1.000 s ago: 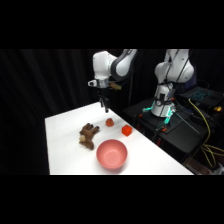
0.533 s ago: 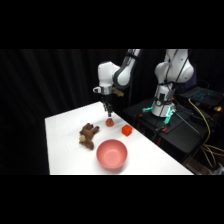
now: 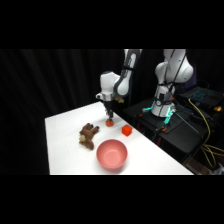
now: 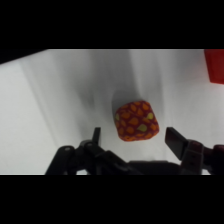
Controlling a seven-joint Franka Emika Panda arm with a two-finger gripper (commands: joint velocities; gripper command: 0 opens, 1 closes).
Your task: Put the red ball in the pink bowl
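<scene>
From the side, the claw (image 3: 109, 118) hangs right over the ball (image 3: 109, 122) at the table's (image 3: 65, 130) far edge, bowl (image 3: 111, 153) nearer; from the wrist, ball (image 4: 137, 120) on the table between the spread fingers (image 4: 176, 140), untouched.

White table (image 3: 65, 130): ball (image 4: 136, 120), bowl (image 3: 111, 153), toy (image 3: 88, 135), cube (image 3: 126, 130)

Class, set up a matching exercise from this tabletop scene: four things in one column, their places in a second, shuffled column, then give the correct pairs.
Things:
1. red ball
2. pink bowl
3. brown plush toy
4. red-orange cube

Places:
A. nearest the table's front edge
B. directly beneath the open pincer
C. left of the bowl, behind it
D. right of the ball, clear of the pincer

Pairs: 1-B, 2-A, 3-C, 4-D
</scene>
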